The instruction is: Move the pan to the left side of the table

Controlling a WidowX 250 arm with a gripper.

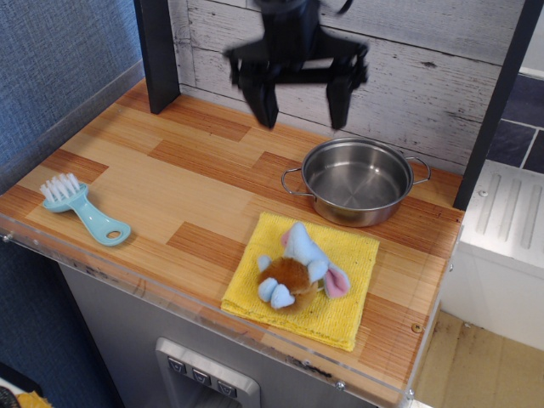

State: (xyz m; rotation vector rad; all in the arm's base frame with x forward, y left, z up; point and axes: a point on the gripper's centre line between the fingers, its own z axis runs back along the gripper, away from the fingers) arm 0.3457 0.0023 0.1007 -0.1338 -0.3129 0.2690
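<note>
The pan (357, 180), a small shiny steel pot with two wire loop handles, stands empty at the back right of the wooden-plank table (153, 178). My black gripper (302, 112) hangs open and empty in the air above the table's back, up and to the left of the pan. Its fingers point down, one (265, 104) over the table left of the pan, the other (338, 102) near the pan's back left rim. The gripper is blurred by motion and does not touch the pan.
A yellow cloth (340, 297) with a blue and brown plush mouse (296, 268) lies in front of the pan. A light blue brush (81, 206) lies near the left front edge. A dark post (157, 55) stands at the back left, another (497, 93) at the right.
</note>
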